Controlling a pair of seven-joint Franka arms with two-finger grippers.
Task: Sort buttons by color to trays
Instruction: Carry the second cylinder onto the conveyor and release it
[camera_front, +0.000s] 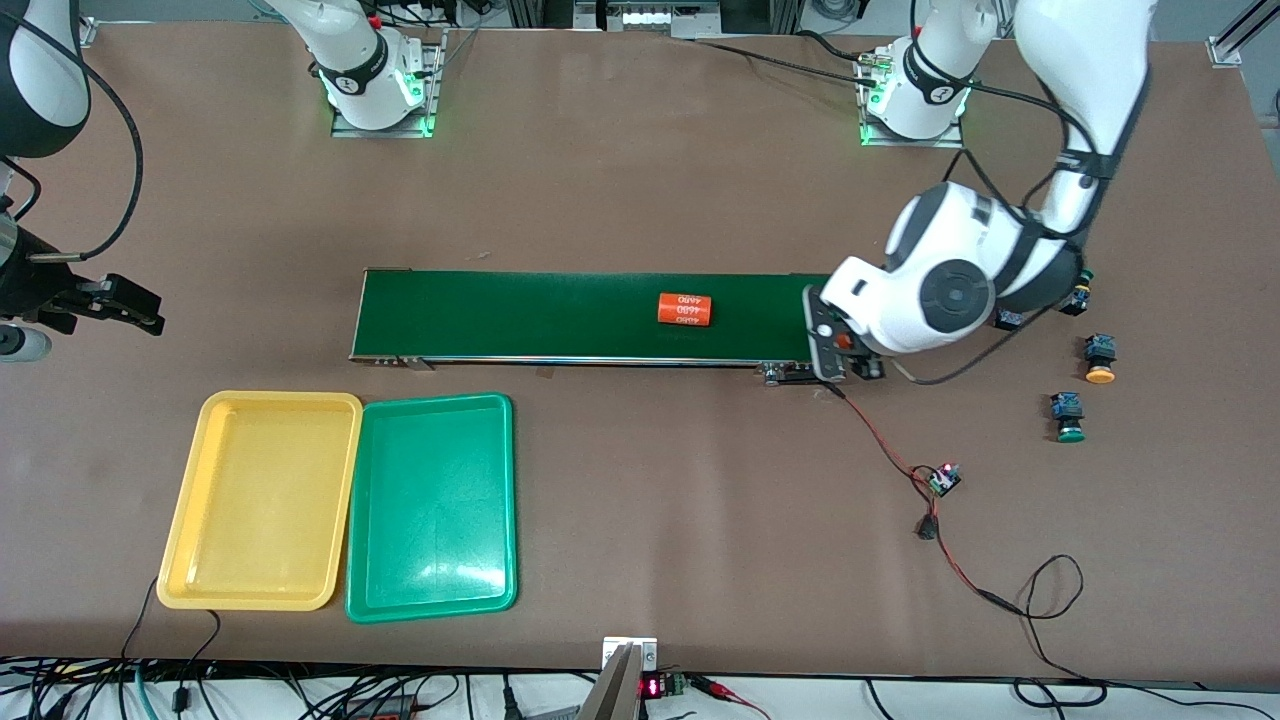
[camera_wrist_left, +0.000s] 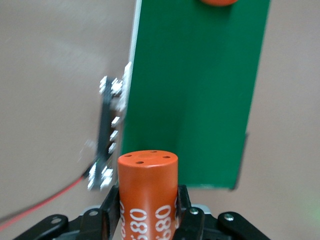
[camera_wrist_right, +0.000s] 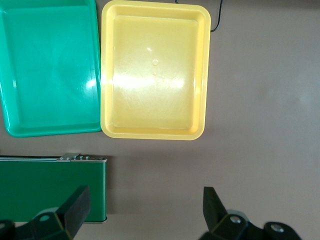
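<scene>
My left gripper is shut on an upright orange cylinder with white print, over the conveyor belt's end toward the left arm; in the front view the wrist hides most of that gripper. On the table near that arm lie an orange-capped button and a green-capped button. Two more buttons peek out from under the forearm. The yellow tray and green tray lie side by side with nothing in them. My right gripper hangs open off the belt's other end, its fingers holding nothing.
A second orange cylinder lies on the dark-green belt. A small circuit board with red and black wires trails from the belt's end toward the front edge. Cables hang along the table's front edge.
</scene>
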